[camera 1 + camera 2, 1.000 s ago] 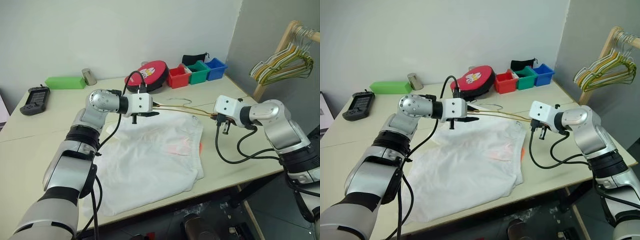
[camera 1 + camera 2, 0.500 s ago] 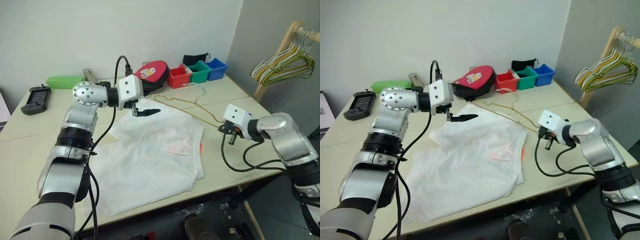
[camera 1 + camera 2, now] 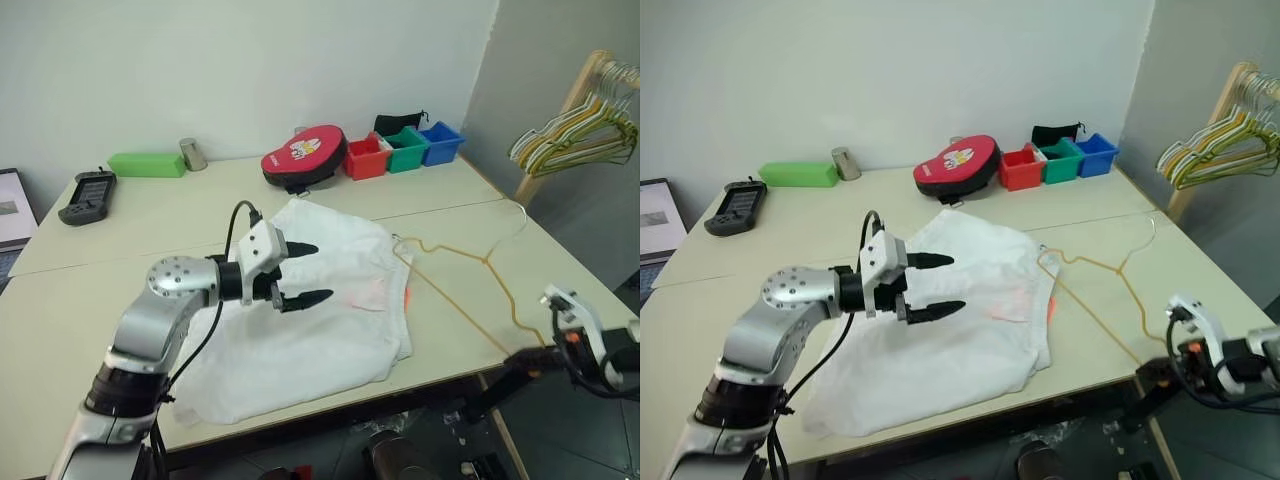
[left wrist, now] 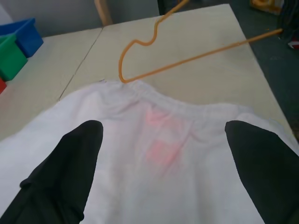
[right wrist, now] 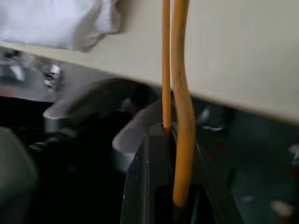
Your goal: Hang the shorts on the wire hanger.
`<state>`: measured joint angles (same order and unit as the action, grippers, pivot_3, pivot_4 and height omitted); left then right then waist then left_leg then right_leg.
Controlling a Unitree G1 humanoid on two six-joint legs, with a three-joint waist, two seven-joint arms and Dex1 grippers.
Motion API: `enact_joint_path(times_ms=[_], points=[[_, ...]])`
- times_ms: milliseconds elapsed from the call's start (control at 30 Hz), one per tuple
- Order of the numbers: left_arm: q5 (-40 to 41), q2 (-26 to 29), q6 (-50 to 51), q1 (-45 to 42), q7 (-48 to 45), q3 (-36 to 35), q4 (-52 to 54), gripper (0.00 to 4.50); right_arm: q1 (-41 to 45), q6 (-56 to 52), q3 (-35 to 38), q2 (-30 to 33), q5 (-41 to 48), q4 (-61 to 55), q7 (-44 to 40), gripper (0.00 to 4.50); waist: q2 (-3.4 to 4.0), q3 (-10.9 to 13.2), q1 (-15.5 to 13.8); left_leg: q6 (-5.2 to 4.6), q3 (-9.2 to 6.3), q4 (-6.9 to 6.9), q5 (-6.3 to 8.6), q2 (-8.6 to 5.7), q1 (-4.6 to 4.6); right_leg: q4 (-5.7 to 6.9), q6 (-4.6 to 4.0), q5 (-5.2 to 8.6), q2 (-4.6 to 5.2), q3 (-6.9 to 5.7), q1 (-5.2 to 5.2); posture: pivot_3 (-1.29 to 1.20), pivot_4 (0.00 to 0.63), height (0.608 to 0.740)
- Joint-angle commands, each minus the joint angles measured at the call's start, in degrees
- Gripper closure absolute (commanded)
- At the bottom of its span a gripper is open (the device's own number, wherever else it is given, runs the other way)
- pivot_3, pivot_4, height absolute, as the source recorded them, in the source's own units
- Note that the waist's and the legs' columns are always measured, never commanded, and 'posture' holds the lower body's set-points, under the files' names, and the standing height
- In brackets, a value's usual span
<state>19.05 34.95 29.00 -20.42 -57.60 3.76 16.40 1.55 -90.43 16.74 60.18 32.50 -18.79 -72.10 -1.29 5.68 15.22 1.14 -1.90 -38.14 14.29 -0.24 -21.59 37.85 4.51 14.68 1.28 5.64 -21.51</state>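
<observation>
The white shorts (image 3: 330,310) lie spread flat on the table, with a faint pink mark near the waistband. My left gripper (image 3: 303,273) hovers well above them, open and empty, its black fingers (image 4: 60,177) wide apart. The thin yellowish wire hanger (image 3: 487,258) lies on the table to the right of the shorts. One of its corners reaches the waistband (image 4: 154,91), and its hook points toward the far right edge. My right gripper (image 5: 174,200) sits past the table's front-right edge, shut on the hanger's other corner.
Along the back stand a red round case (image 3: 303,153), red, green and blue bins (image 3: 405,145), a green box (image 3: 147,164) and a metal can (image 3: 187,154). A black handheld device (image 3: 88,195) lies at the left. A wooden rack with several hangers (image 3: 575,130) stands at the right.
My left gripper let go of the hanger, opened and drew back over the shorts. My right gripper pulled the hanger right and toward the front edge. The camera has also shifted.
</observation>
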Motion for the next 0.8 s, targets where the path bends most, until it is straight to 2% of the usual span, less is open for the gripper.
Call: enact_joint_path(times_ms=[33,200,433,800], points=[[2.8,-0.3,4.6,1.2,3.8,-1.8,5.3,0.03,-6.1,-2.1,6.4,-0.7,8.4,0.5,1.1,4.50,-0.07,0.0,-0.3,0.00,0.02,0.00,0.00,-0.04,0.00,-0.02,-0.04,0.02,0.00,0.00,0.01,-0.22,0.069,0.740],[3.9,0.7,6.3,3.3,5.0,-2.0,8.3,0.03,-9.1,-2.1,8.5,-3.5,11.5,2.3,6.3,4.50,-0.10,0.1,-0.5,0.00,0.23,0.03,0.01,-0.06,-0.01,-0.12,-0.16,0.09,-0.01,0.09,0.01,-0.20,0.065,0.740],[5.9,1.3,8.2,4.3,6.9,-2.5,10.0,0.03,-5.2,-2.1,12.8,-8.0,15.1,13.8,15.0,4.50,-0.14,0.1,-1.0,0.00,0.34,0.04,0.01,-0.06,-0.04,-0.20,-0.21,0.12,0.00,0.13,0.00,-0.19,0.067,0.740],[7.0,2.6,8.2,2.5,6.8,-1.7,9.1,0.03,-5.7,-2.1,9.8,-10.7,29.2,9.3,22.1,4.50,-0.12,0.1,-1.3,-0.01,0.41,0.18,0.02,-0.06,-0.24,-0.40,-0.21,0.12,-0.13,0.12,-0.14,-0.19,0.065,0.740]])
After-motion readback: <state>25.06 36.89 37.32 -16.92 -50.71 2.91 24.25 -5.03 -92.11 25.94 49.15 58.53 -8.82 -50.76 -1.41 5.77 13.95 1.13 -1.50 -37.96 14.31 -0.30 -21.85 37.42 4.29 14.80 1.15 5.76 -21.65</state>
